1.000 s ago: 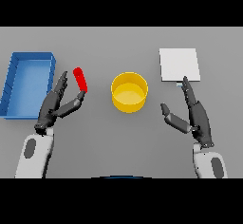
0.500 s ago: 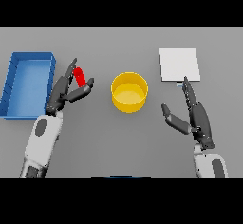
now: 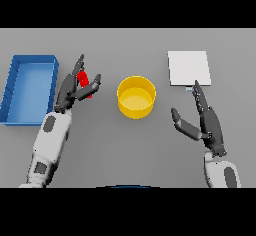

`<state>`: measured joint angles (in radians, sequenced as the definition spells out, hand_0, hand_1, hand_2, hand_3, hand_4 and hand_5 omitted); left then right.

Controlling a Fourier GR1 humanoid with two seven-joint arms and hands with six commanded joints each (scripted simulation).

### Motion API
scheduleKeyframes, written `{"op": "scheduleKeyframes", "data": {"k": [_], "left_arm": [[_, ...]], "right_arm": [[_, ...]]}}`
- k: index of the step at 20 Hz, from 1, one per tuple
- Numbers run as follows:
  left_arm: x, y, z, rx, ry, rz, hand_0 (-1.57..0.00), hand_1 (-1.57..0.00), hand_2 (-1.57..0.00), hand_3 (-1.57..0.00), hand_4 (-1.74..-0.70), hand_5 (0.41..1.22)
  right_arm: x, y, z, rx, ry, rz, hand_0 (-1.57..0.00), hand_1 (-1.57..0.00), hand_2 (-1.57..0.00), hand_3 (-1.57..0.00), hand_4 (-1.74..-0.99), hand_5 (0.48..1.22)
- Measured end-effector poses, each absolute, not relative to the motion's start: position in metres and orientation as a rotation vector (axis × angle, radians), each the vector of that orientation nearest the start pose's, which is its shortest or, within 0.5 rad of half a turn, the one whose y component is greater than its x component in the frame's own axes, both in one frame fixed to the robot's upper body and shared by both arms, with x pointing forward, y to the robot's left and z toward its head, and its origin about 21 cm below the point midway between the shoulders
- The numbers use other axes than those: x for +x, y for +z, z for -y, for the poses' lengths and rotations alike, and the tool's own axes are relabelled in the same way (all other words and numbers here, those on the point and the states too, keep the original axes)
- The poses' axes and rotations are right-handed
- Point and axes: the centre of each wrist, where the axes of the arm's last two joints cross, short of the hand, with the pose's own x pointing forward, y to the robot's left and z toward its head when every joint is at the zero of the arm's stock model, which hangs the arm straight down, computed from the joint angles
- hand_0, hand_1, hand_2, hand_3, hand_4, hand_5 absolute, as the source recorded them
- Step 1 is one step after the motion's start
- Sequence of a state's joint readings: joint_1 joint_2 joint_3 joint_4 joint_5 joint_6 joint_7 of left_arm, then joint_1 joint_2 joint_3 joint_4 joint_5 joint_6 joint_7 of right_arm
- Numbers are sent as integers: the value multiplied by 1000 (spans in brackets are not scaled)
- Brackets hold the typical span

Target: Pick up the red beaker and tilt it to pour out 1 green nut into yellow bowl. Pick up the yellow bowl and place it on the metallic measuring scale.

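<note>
Even, flat, bright light, no glare, faint soft shadow beneath the yellow bowl (image 3: 136, 96)

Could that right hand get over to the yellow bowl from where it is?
Probably yes: the right hand lies open just right of the bowl, with only bare table between them.

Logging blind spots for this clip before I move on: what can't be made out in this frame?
- Head view: whether the small red beaker holds a green nut; it is too small, and the left hand covers part of it.
- Head view: whether that hand's fingers actually grip the beaker or only flank it.
- Head view: any display or markings on the flat square metallic scale; the right hand overlaps its near edge.
</note>
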<state>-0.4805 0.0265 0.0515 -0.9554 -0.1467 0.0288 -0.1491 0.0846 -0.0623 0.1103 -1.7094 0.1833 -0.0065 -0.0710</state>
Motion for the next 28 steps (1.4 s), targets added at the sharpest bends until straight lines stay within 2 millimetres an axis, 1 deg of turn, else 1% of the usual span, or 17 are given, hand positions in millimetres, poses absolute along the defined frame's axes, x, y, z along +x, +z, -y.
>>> {"op": "scheduleKeyframes", "data": {"k": [1, 2, 3, 4, 5, 6, 8, 10, 11, 13, 14, 16, 17, 20, 22, 25, 28], "left_arm": [[356, -27, -193, 41, -235, 1536, -4, -7, -54, -37, -1328, 738], [358, -30, -191, 32, -221, 1533, -81, -94, -157, -133, -1364, 761], [359, -30, -188, 26, -206, 1544, -207, -230, -287, -254, -1401, 787], [362, -28, -185, 32, -196, 1553, -379, -406, -457, -518, -1410, 874], [364, -30, -185, 49, -183, 1553, -551, -588, -662, -728, -1471, 943], [366, -32, -181, 85, -182, 1537, -755, -783, -844, -884, -1519, 999], [367, -30, -175, 138, -236, 1554, -1049, -1067, -1106, -1058, -1589, 1079], [364, -32, -168, 134, -266, 1595, -1237, -1248, -1273, -1154, -1636, 1130], [365, -32, -169, 128, -264, 1593, -1304, -1313, -1333, -1237, -1597, 1148], [367, -31, -170, 128, -267, 1578, -1400, -1406, -1419, -1357, -1542, 1174], [366, -32, -173, 132, -271, 1586, -1434, -1439, -1449, -1400, -1582, 1171], [366, -29, -175, 60, -214, 1612, -1483, -1486, -1493, -1462, -1639, 1157], [368, -23, -175, 32, -187, 1622, -1501, -1503, -1509, -1484, -1660, 1150], [370, -8, -173, -20, -153, 1665, -1535, -1536, -1539, -1526, -1699, 1135], [373, 4, -182, -19, -162, 1684, -1548, -1549, -1551, -1542, -1714, 1132], [380, 24, -182, -5, -247, 1698, -1556, -1557, -1558, -1553, -1724, 1132], [381, 30, -185, 26, -309, 1690, -1556, -1557, -1558, -1553, -1724, 1138]], "right_arm": [[226, 16, 225, -133, 244, 1705, 1, 1, 1, 1, -1244, 644], [224, 15, 225, -125, 249, 1707, 1, 1, 1, 1, -1242, 645], [224, 15, 225, -123, 249, 1711, 1, 1, 1, 1, -1240, 645], [225, 14, 225, -130, 246, 1698, 1, 1, 1, 1, -1236, 647], [223, 16, 227, -140, 249, 1715, 1, 1, 1, 1, -1237, 648], [225, 15, 225, -135, 246, 1695, 1, 1, 1, 1, -1239, 648], [223, 17, 226, -127, 246, 1711, 1, 1, 1, 1, -1239, 648], [224, 16, 226, -133, 247, 1705, 1, 1, 1, 1, -1242, 650], [224, 17, 225, -132, 246, 1708, 1, 1, 1, 1, -1250, 647], [223, 15, 226, -119, 238, 1703, 1, 1, 1, 1, -1255, 644], [225, 13, 225, -111, 230, 1698, 1, 1, 1, 1, -1251, 641], [223, 16, 225, -127, 239, 1712, 1, 1, 1, 1, -1248, 645], [223, 14, 225, -120, 239, 1704, 1, 1, 1, 1, -1246, 644], [225, 16, 227, -129, 250, 1715, 1, 1, 1, 1, -1233, 644], [222, 13, 230, -141, 258, 1705, 1, 1, 1, 1, -1227, 647], [225, 13, 224, -145, 271, 1729, 1, 1, 1, 1, -1219, 656], [226, 13, 221, -161, 287, 1745, 1, 1, 1, 1, -1219, 661]]}}
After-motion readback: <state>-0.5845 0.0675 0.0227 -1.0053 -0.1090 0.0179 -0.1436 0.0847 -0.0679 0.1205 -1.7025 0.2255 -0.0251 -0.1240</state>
